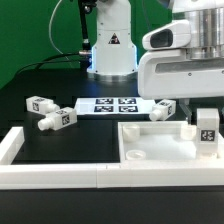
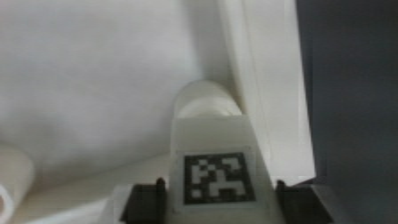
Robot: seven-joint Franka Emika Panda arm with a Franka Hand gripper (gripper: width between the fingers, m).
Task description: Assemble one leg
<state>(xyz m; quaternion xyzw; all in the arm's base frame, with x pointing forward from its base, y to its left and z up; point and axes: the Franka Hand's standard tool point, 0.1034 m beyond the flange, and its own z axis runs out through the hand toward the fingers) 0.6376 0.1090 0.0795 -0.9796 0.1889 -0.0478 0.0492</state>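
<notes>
My gripper [image 1: 206, 122] is shut on a leg [image 1: 207, 133], a white peg with a black-and-white tag, and holds it upright over the right part of the white tray-like tabletop [image 1: 150, 152]. In the wrist view the leg [image 2: 214, 135] sits between the two dark fingertips [image 2: 151, 202], with its lower end pointing down at the round socket in the tabletop's corner. Three more legs lie on the black table: two at the exterior view's left [image 1: 40, 105] [image 1: 58, 120] and one behind the tabletop [image 1: 163, 110].
The marker board [image 1: 108, 104] lies flat behind the tabletop. A white L-shaped rail [image 1: 20, 165] borders the front and left of the work area. The robot base [image 1: 112, 50] stands at the back. A dark strip of table [image 2: 356, 80] lies beyond the tabletop's edge.
</notes>
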